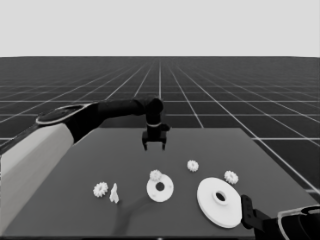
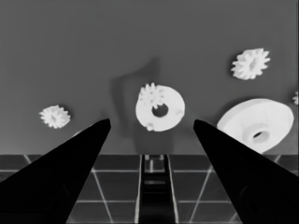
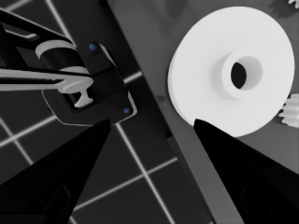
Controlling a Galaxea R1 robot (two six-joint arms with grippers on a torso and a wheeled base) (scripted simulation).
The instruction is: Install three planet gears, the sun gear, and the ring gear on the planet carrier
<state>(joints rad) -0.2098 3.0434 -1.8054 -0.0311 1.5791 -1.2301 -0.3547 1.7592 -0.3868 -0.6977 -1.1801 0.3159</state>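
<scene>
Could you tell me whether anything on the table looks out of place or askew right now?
Nothing looks damaged. One gear already sits on the smaller round part, while three gears lie loose. The thin white piece stands upright.

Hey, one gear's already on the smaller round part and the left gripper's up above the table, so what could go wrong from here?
1. The seated gear sits at the rim of the smaller round part; a nudge might unseat it.
2. The loose gear lies close to the thin white piece, so the open left gripper could catch both.
3. The larger round part lies near the table's edge, beside the parked right gripper.
</scene>
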